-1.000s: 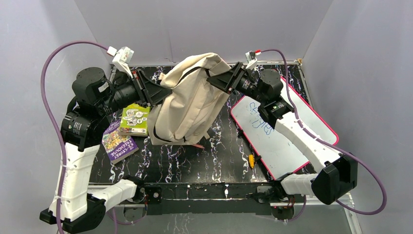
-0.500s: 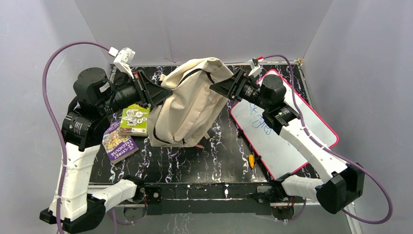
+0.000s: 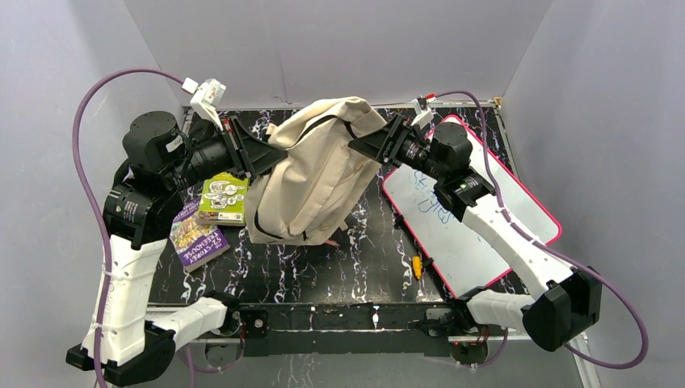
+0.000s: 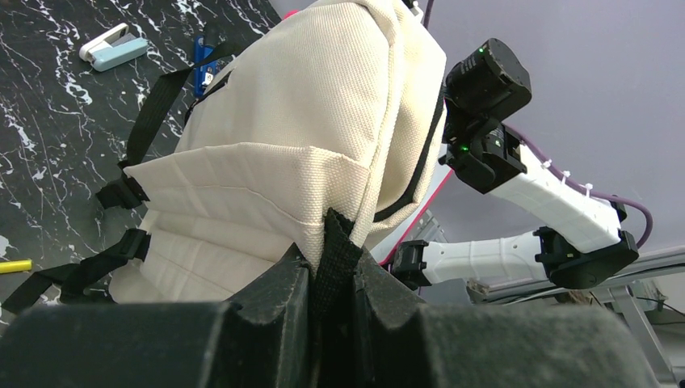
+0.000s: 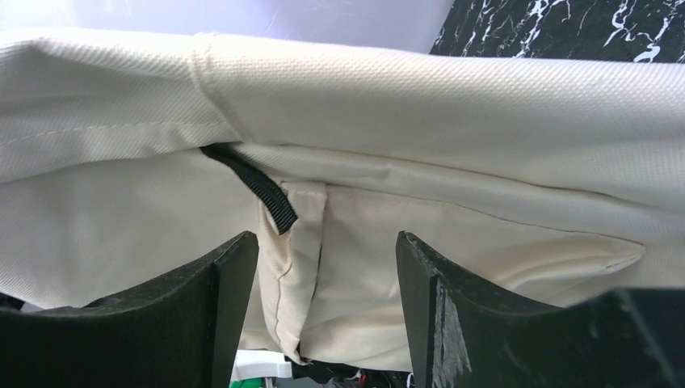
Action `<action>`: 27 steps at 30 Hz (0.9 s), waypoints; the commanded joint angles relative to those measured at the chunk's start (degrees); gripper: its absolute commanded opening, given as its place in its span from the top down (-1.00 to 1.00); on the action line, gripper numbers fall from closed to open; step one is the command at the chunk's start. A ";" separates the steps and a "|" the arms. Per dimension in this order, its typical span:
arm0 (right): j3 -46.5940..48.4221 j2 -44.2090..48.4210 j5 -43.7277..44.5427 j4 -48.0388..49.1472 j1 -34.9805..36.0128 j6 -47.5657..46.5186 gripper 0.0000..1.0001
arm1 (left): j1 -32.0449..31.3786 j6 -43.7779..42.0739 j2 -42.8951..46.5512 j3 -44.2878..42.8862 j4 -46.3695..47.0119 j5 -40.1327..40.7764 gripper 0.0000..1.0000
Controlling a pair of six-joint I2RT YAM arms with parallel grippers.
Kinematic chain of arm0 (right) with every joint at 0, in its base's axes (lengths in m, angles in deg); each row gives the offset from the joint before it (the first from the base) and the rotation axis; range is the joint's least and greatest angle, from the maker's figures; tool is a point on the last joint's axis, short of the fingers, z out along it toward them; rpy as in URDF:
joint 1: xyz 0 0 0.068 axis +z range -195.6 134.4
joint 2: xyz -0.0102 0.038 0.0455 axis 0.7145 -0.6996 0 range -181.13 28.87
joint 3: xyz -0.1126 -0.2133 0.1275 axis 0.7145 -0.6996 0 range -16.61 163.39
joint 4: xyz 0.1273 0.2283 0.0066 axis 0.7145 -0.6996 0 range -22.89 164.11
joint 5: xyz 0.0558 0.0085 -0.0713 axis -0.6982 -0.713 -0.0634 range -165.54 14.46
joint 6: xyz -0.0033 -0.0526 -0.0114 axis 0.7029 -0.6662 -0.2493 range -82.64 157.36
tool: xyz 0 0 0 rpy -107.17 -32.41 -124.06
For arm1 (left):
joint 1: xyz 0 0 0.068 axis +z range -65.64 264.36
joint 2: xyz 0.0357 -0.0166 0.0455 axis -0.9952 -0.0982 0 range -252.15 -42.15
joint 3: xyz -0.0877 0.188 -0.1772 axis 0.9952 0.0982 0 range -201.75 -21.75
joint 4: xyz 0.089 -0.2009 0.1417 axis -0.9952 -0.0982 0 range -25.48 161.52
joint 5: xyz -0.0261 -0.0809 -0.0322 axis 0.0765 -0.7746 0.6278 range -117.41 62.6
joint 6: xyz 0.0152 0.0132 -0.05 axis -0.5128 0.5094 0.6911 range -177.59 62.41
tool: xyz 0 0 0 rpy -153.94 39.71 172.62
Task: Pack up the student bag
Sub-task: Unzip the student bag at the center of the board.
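Your left hand (image 4: 331,275) pinches a black strap (image 4: 333,242) on the bag (image 3: 315,170), which hangs hoisted between both hands. Your right hand (image 5: 323,271) is spread around a fabric fold; I'd close it squarely on the seam before lifting. On the dark marbled surface (image 3: 355,259), books (image 3: 202,222) lie left and a whiteboard (image 3: 485,218) right, with grey walls (image 3: 339,48) beyond.

Seen from above, the tips of the left gripper (image 4: 331,255) and the right gripper (image 5: 323,267) show in front of the bag. A pink thing (image 3: 331,241) pokes out from under the bag's near edge, and the rest of it is hidden. Left of the bag, a book (image 3: 196,236) lies partly under the left arm (image 3: 145,202). Right of the bag, the board's (image 3: 456,246) writing (image 3: 432,198) is blue. Near it, a yellow thing (image 3: 417,265) is too small to tell.
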 commanded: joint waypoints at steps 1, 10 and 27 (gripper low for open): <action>2.45 -0.90 -1.44 5.40 -0.62 0.21 -0.40 | -0.03 -0.14 1.63 -1.07 7.34 -2.84 1.00; 2.82 -0.78 -3.84 10.18 -0.78 0.52 -0.33 | -0.05 -0.14 1.98 0.14 7.34 -2.97 1.00; 2.56 -0.39 -4.54 11.82 -0.81 0.41 -0.05 | -0.07 0.48 2.24 0.99 8.04 -3.63 1.00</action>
